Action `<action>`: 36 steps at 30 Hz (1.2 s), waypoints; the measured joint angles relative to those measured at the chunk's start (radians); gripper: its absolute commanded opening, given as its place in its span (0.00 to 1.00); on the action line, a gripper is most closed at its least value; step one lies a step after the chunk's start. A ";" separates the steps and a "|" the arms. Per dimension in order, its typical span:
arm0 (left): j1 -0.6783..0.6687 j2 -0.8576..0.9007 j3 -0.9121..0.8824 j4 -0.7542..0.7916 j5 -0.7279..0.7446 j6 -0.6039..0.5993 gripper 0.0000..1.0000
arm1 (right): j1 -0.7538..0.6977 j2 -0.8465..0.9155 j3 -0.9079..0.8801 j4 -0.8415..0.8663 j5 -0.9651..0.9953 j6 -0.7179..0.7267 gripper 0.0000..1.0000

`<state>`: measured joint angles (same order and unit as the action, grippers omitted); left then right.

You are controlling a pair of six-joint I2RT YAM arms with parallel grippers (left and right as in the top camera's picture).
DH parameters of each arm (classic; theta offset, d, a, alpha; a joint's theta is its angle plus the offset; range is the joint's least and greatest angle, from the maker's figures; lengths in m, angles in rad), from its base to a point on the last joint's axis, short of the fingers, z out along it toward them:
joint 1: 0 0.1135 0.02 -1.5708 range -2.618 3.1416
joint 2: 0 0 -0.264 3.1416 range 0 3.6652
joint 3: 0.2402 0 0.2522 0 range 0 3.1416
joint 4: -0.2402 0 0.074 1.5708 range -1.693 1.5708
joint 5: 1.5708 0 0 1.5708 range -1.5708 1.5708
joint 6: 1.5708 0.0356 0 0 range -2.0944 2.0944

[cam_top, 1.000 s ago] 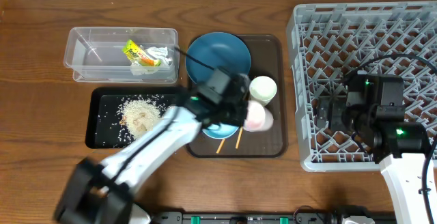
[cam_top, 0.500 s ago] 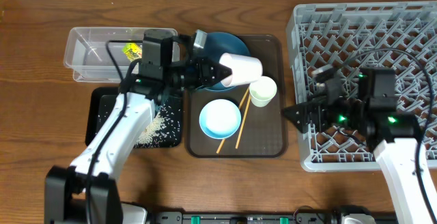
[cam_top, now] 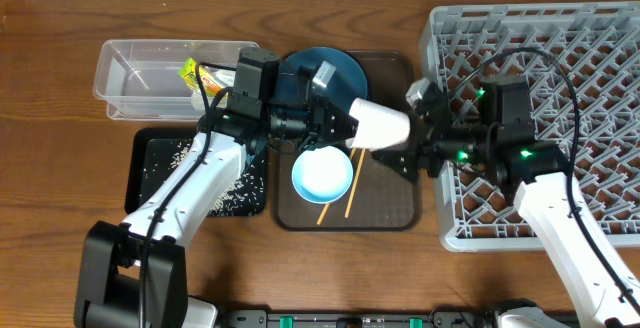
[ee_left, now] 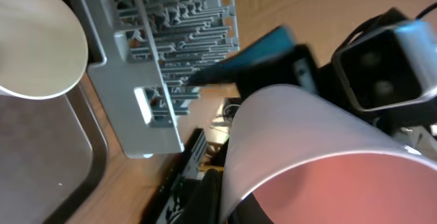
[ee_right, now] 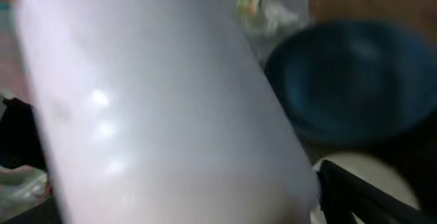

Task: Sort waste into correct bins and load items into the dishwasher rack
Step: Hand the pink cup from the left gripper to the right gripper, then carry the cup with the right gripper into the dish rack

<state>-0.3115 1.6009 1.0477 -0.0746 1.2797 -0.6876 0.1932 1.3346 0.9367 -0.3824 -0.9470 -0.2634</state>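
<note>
The left pincer (cam_top: 338, 124) is clamped on the pink cup (cam_top: 382, 125), holding it sideways above the tray (cam_top: 395, 206). The right pincer (cam_top: 405, 130) stands wide about its far end, seemingly not yet touching.

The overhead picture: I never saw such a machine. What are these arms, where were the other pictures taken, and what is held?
These are two robot arms at a table, each ending in a two-finger claw. One picture is from above; the others are from cameras on the wrists. The left claw grips a pink cup over the brown tray; the right claw stands open at its other end. Below lie a bowl and chopsticks; the grey rack is at the right.
</note>
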 measured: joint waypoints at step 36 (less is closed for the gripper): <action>0.037 0.000 0.004 -0.314 -0.394 0.220 0.48 | -0.052 -0.002 0.013 -0.185 0.089 0.059 0.36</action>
<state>-0.2749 1.6009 1.0519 -0.3885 0.8860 -0.4671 0.1413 1.3323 0.9493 -0.5674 -0.8577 -0.2047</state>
